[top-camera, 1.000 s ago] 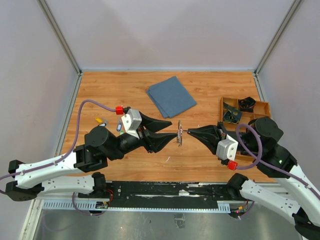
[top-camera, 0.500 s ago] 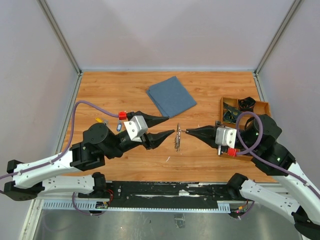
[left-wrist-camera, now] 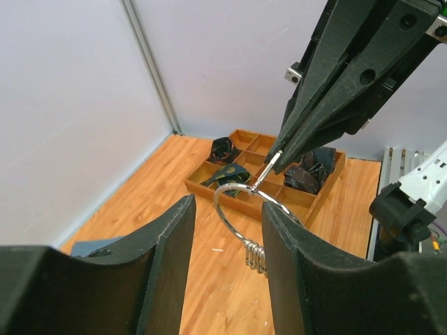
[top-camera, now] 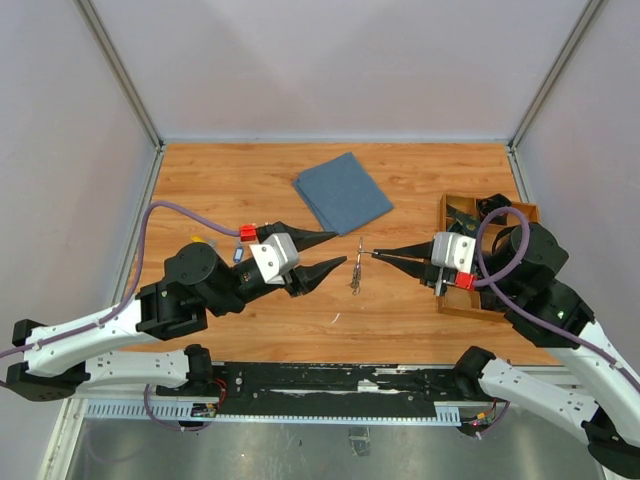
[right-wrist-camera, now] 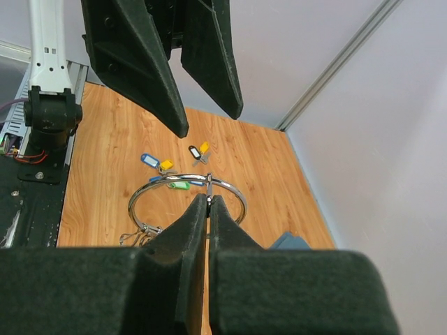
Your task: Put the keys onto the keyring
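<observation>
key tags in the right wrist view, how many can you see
7: blue tag leftmost, yellow tag beside it, green tag and two more blue tags partly behind the keyring wire, dark grey tag and second yellow tag together upper right. More may hide behind the keyring.

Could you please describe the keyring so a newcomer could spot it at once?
Above the middle of the wooden table, the keyring hangs pinched in the right hand's tips, facing the left hand. It is a thin silver hoop with a short chain, unlike the colour-tagged keys.
</observation>
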